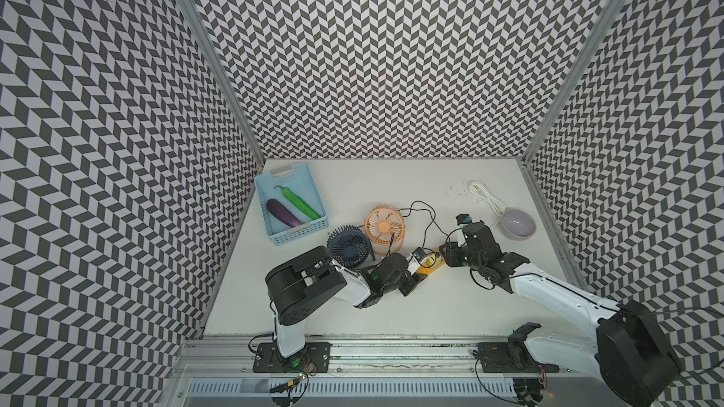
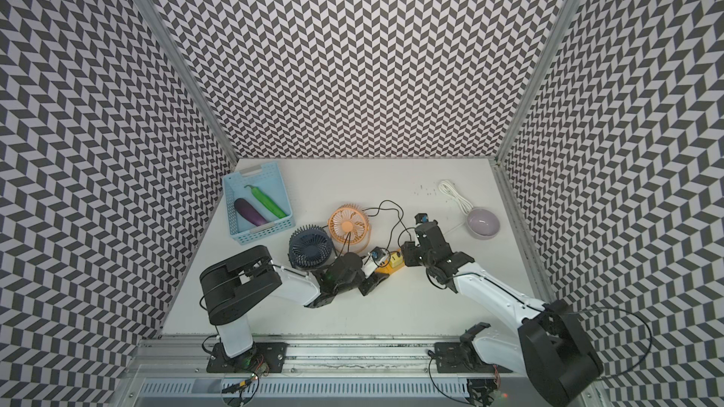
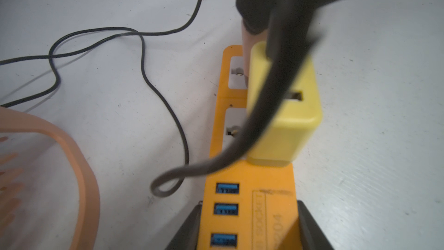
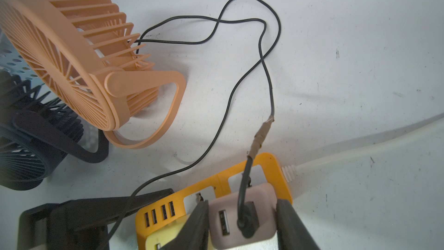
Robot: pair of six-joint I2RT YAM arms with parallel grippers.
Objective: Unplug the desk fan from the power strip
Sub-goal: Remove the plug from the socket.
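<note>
The right hand clenches a pale pink square adapter seated in the orange-yellow rectangular power strip. The left hand grips the strip's USB end on the white surface, near the peach plastic desk fan.

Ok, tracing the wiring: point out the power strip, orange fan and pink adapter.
power strip (image 3: 269, 179): left wrist view, orange top by USB ports.
orange fan (image 4: 72, 68): right wrist view, front grille.
pink adapter (image 4: 266, 217): right wrist view, top face.
</note>
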